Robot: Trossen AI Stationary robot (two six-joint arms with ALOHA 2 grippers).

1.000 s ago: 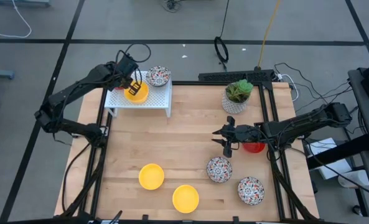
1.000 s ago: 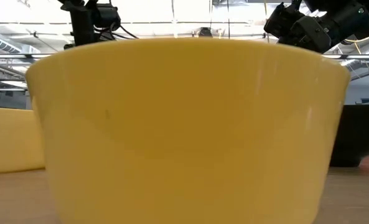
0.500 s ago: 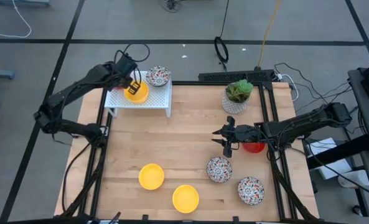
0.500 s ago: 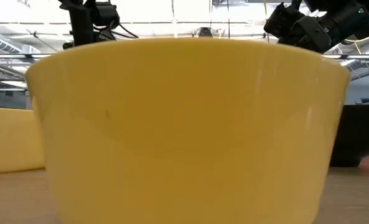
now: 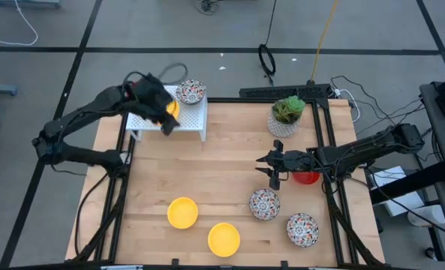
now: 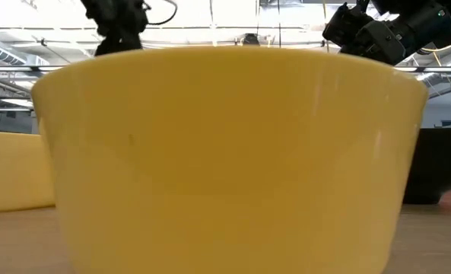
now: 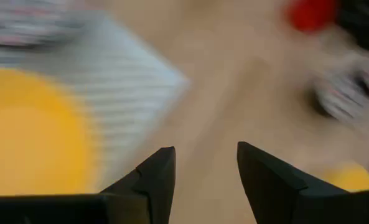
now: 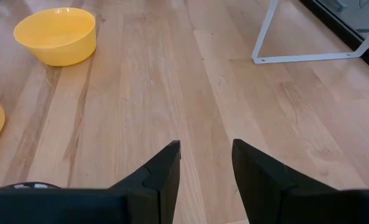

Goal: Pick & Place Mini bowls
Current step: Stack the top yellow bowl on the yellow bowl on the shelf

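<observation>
My left gripper [image 5: 166,122] is open above the near edge of the white rack [image 5: 188,120], touching nothing; its wrist view is blurred [image 7: 206,155]. Beside it a yellow bowl [image 5: 174,109] [image 7: 28,130] and a speckled bowl [image 5: 191,92] stand on the rack. My right gripper [image 5: 272,169] [image 8: 206,149] is open and empty above the table's right half. A red bowl [image 5: 306,178] sits under that arm. Two speckled bowls [image 5: 264,203] [image 5: 302,229] and two yellow bowls [image 5: 182,212] [image 5: 224,238] stand on the table.
A white pot with a green plant [image 5: 286,116] stands at the far right of the table. The near yellow bowl [image 6: 225,152] fills the low view. Bare wood lies between the rack and the bowls [image 5: 222,161].
My left gripper has drawn away from the yellow bowl on the rack, swinging toward the table's near side and turning about. The yellow bowl has stayed on the rack. My right arm has kept still.
</observation>
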